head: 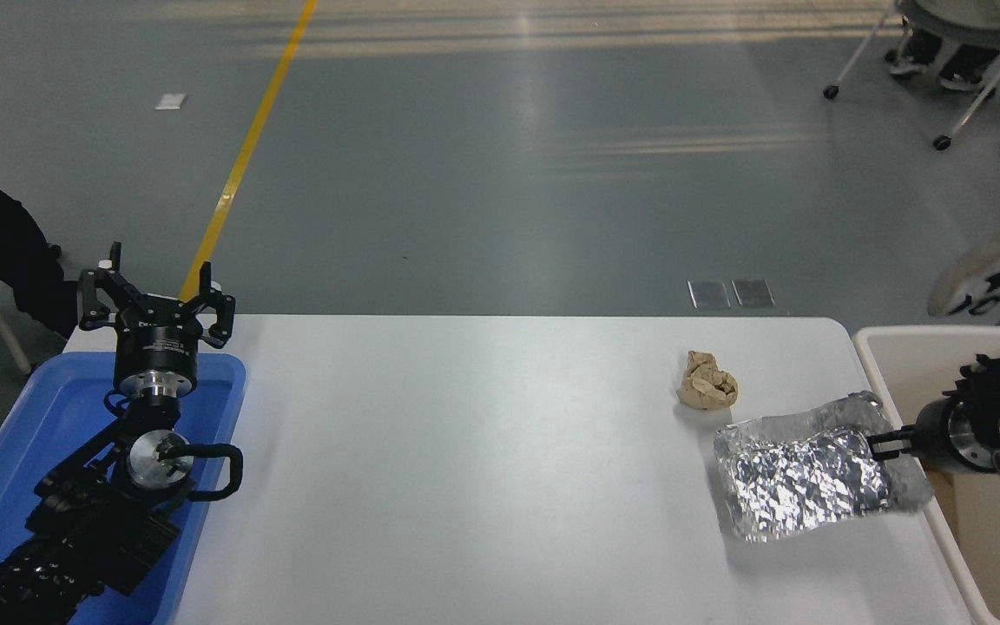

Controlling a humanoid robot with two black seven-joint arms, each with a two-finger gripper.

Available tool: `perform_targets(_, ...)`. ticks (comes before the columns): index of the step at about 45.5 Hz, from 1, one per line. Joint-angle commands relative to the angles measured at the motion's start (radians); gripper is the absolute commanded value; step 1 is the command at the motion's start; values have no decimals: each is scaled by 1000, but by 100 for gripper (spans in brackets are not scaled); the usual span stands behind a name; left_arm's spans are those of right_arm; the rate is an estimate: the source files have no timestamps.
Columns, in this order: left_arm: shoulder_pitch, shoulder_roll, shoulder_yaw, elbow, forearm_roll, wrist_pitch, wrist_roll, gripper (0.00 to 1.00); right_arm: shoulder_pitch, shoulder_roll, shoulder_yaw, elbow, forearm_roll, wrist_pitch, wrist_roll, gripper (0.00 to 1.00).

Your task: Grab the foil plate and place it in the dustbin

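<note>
The right gripper (880, 444) is pinching the right rim of the foil plate (804, 477), which is hanging tilted above the white table (465, 469) near its right edge, just beside the cream dustbin (917, 343). A crumpled brown paper ball (707, 381) is lying just beyond the plate. The left gripper (155, 299), fingers spread apart, is hovering over the blue tray (23, 451).

shiny silver crinkled foil plate (799, 486), cream dustbin (999, 529), brown paper ball (707, 392), blue tray (23, 451).
</note>
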Motion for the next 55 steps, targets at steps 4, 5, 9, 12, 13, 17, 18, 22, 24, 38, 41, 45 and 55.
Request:
perform_targets(4, 0, 0, 0, 0, 1, -1, 0, 99, 598, -90, -318, 285, 109, 198, 58, 0)
perform_targets(5, 0, 0, 0, 0, 1, 0, 0, 99, 639, -86, -333, 293, 129, 224, 65, 0)
perform_targets(9, 0, 1, 0, 0, 1, 0, 0, 99, 784, -58, -358, 296, 219, 339, 81, 0)
perform_targets(12, 0, 1, 0, 0, 1, -1, 0, 99, 867, -34, -362, 296, 259, 404, 82, 0)
perform_targets(13, 0, 1, 0, 0, 1, -1, 0, 99, 900, -23, -364, 296, 262, 425, 82, 0)
perform_targets(17, 0, 1, 0, 0, 1, -1, 0, 99, 994, 2, -370, 296, 262, 476, 82, 0)
perform_targets(18, 0, 1, 0, 0, 1, 0, 0, 99, 1014, 9, -375, 296, 262, 488, 82, 0)
perform_targets(22, 0, 1, 0, 0, 1, -1, 0, 99, 1085, 31, -382, 296, 264, 516, 87, 0)
perform_targets(24, 0, 1, 0, 0, 1, -1, 0, 99, 1105, 38, -384, 296, 265, 527, 92, 0)
perform_targets(38, 0, 3, 0, 0, 1, -1, 0, 99, 1128, 45, -416, 287, 268, 559, 93, 0)
perform_targets(41, 2, 3, 0, -1, 1, 0, 0, 99, 1128, 45, -424, 279, 268, 557, 93, 0)
perform_targets(45, 2, 3, 0, -1, 1, 0, 0, 99, 1123, 42, -430, 265, 268, 554, 93, 0)
perform_targets(55, 0, 1, 0, 0, 1, 0, 0, 99, 1045, -1, -479, 123, 259, 536, 93, 0)
